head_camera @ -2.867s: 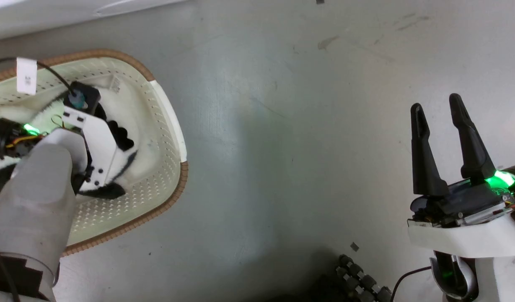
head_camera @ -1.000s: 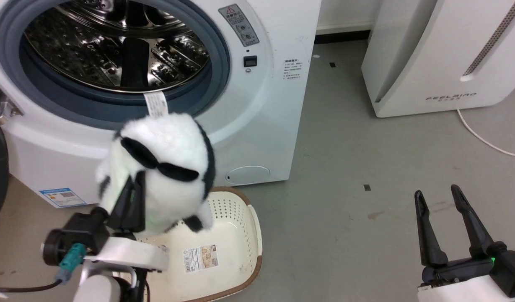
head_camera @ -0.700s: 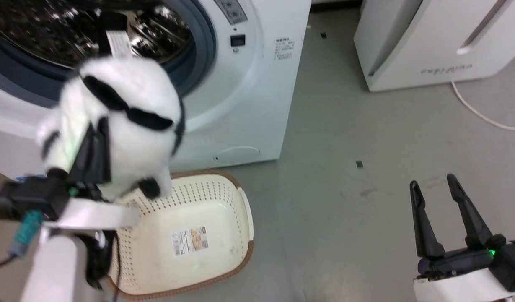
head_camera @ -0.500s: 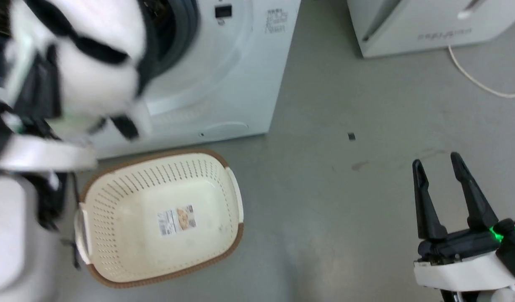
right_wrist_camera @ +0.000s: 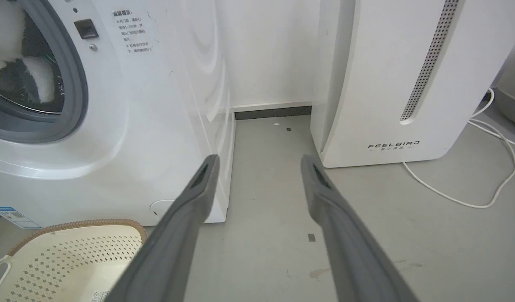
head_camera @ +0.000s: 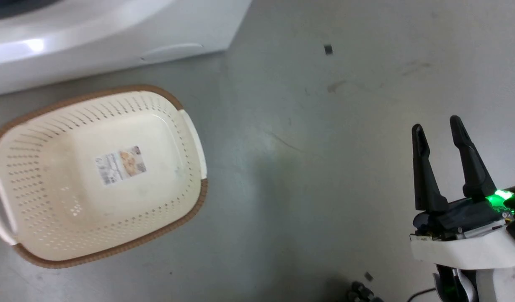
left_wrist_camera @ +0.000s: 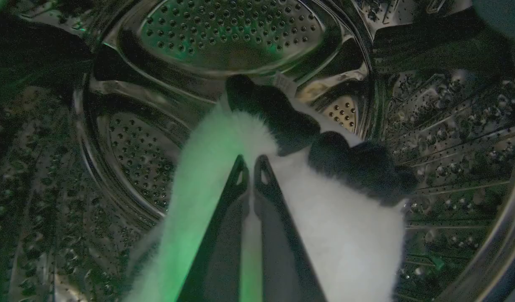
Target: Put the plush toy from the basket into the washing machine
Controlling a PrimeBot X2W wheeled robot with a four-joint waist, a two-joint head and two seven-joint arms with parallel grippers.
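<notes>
Pinching the plush toy (left_wrist_camera: 345, 235) with my left gripper (left_wrist_camera: 252, 170), fingers pressed together on its fur, I have it inside the steel drum (left_wrist_camera: 223, 37) of the washing machine (right_wrist_camera: 156, 105). My right gripper (head_camera: 436, 123) hangs above the floor (head_camera: 324, 167), fingers spread apart. Basket (head_camera: 43, 218) sits on the floor near the machine's front, paper label (head_camera: 121, 164) on its bottom.

The head camera looks steeply down on the grey floor (head_camera: 307, 167), with the brown-rimmed cream perforated plastic basket (head_camera: 43, 130) at its left edge and the foot of the large white front-loading washing machine (head_camera: 115, 29) along the top. The left wrist camera is inside the shiny steel drum (left_wrist_camera: 223, 33), close against the fluffy white plush toy with black patches (left_wrist_camera: 345, 235). The right wrist camera sits low, facing the white FEELBIRD appliance (right_wrist_camera: 366, 84). It shares basket, washer and floor with the head view.
</notes>
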